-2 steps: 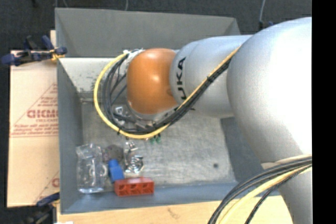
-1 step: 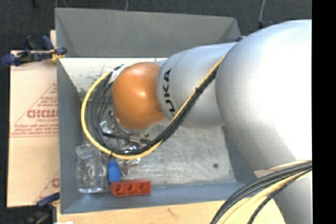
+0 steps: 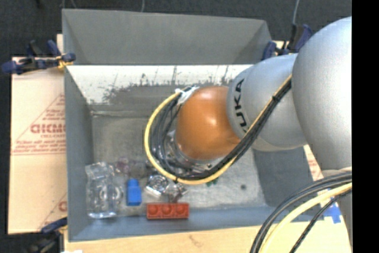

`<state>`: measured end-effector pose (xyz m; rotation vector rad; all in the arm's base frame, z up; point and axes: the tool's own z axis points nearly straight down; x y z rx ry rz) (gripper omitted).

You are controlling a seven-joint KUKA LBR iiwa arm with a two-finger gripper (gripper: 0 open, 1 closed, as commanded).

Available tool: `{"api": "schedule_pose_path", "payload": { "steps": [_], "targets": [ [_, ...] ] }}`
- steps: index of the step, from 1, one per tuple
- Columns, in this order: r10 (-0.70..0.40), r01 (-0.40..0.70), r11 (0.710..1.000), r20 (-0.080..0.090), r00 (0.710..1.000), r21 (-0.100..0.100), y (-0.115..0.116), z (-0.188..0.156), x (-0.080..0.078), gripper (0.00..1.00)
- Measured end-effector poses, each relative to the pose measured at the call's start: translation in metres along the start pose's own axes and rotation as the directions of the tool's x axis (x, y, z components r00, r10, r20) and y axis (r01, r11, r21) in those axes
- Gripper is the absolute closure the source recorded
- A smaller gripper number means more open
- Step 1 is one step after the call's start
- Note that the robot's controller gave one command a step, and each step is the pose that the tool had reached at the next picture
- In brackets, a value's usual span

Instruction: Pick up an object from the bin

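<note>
My gripper (image 3: pixel 176 158) reaches down into the bin's front middle, and the arm's orange cover and cables hide most of it. Just below and left of it lies a small silvery crumpled thing (image 3: pixel 160 185); I cannot tell whether the gripper touches it. A small blue block (image 3: pixel 134 192) stands left of that. In front, by the bin's near wall, a red toy brick (image 3: pixel 167 211) with three studs lies flat.
A clear plastic piece (image 3: pixel 101 189) lies in the front left corner, with a small purple thing (image 3: pixel 122 163) beside it. A tiny green bit (image 3: pixel 211 182) shows under the cables. The arm comes in from the right and covers the bin's right half.
</note>
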<state>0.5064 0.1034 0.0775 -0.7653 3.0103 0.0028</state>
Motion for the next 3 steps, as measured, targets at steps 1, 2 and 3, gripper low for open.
{"api": "schedule_pose_path", "payload": {
  "steps": [1, 2, 3],
  "targets": [
    [-0.003, 0.003, 1.000, -0.011, 1.000, -0.003, 0.003, 0.001, 0.001, 1.00],
    [-0.062, 0.062, 0.998, -0.024, 0.998, -0.004, -0.025, -0.122, -0.008, 1.00],
    [-0.442, 0.442, 0.897, -0.019, 0.897, -0.017, 0.055, -0.189, -0.158, 1.00]
  ]
}}
